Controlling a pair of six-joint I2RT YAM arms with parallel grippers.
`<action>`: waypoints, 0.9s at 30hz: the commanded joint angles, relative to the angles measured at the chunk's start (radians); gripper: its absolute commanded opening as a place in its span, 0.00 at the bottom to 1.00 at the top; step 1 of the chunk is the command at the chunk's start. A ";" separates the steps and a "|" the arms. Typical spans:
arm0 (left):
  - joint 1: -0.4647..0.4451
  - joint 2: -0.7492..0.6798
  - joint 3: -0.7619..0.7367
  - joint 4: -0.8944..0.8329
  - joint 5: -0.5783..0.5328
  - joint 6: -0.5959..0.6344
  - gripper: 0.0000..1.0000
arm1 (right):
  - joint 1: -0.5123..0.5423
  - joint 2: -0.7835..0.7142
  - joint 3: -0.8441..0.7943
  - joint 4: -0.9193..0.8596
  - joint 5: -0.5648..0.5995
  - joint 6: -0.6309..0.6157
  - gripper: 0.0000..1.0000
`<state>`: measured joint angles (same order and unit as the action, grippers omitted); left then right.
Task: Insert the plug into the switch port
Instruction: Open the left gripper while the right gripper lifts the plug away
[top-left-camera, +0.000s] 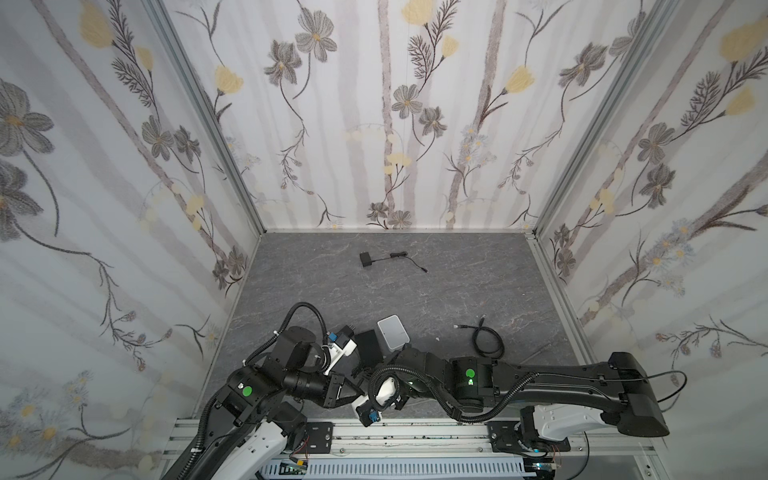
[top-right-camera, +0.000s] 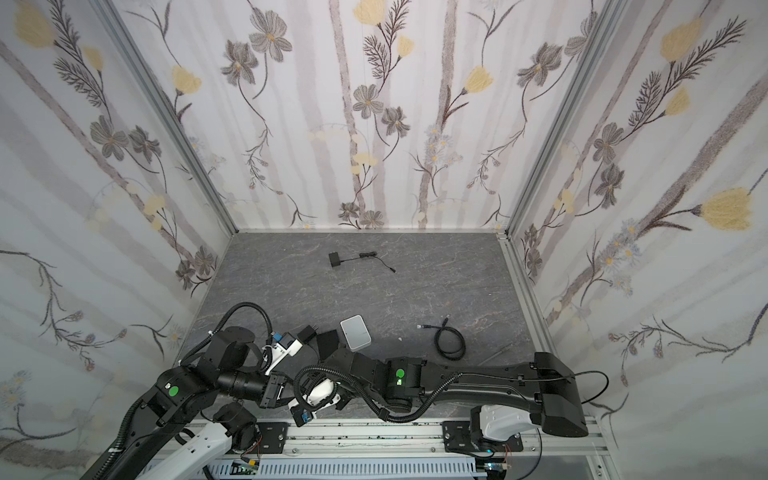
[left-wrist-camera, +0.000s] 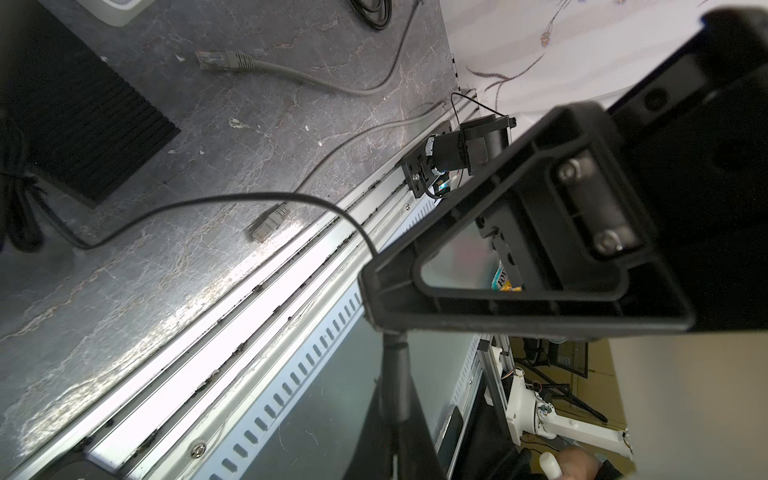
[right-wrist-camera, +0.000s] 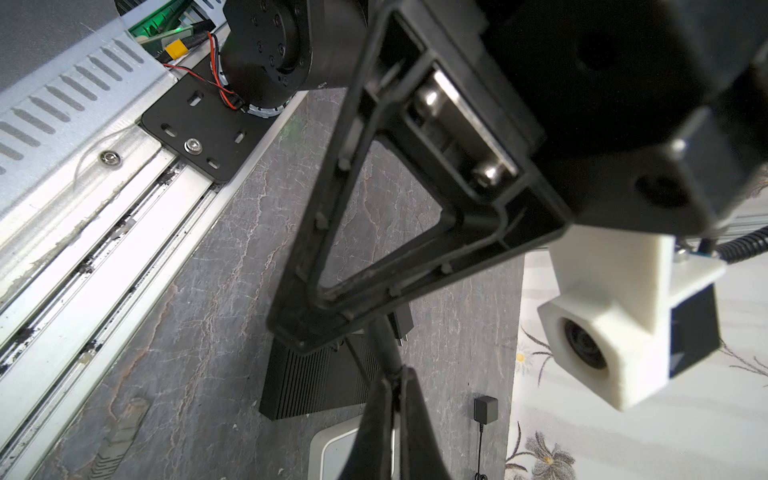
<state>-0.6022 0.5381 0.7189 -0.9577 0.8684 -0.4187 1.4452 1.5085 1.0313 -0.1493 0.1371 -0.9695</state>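
Low over the table's front edge my two grippers meet nose to nose. A thin black plug (left-wrist-camera: 395, 365) with a long sleeve is clamped from both ends. My left gripper (left-wrist-camera: 395, 424) is shut on one end and my right gripper (right-wrist-camera: 395, 374) is shut on the other end of the plug (right-wrist-camera: 384, 340). In a top view the left gripper (top-left-camera: 355, 391) and right gripper (top-left-camera: 365, 375) overlap and hide the plug. The flat white box (top-left-camera: 392, 332) with the pale grey top lies just beyond them, also the white box (right-wrist-camera: 332, 453). Its switch port does not show.
A black ribbed box (top-left-camera: 368, 347) lies against the white box, with a pronged black adapter (top-left-camera: 347, 332) beside it. The plug's thin cable (left-wrist-camera: 208, 203) loops over the table. Grey network cable ends (left-wrist-camera: 232, 60) and a black cable coil (top-left-camera: 488, 340) lie right. Another adapter (top-left-camera: 368, 259) sits far back.
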 joint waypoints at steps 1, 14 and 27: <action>0.003 -0.019 0.025 -0.034 -0.114 -0.003 0.35 | 0.003 -0.015 -0.015 0.011 -0.028 0.028 0.00; 0.022 -0.214 0.129 -0.104 -0.547 -0.222 1.00 | -0.144 0.001 0.003 0.159 -0.075 0.352 0.00; 0.021 -0.235 0.080 -0.055 -0.501 -0.349 1.00 | -0.442 -0.098 0.236 0.045 -0.004 0.589 0.00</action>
<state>-0.5808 0.2764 0.8017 -1.0611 0.3462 -0.7452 1.0302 1.4555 1.2648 -0.0948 0.1074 -0.4431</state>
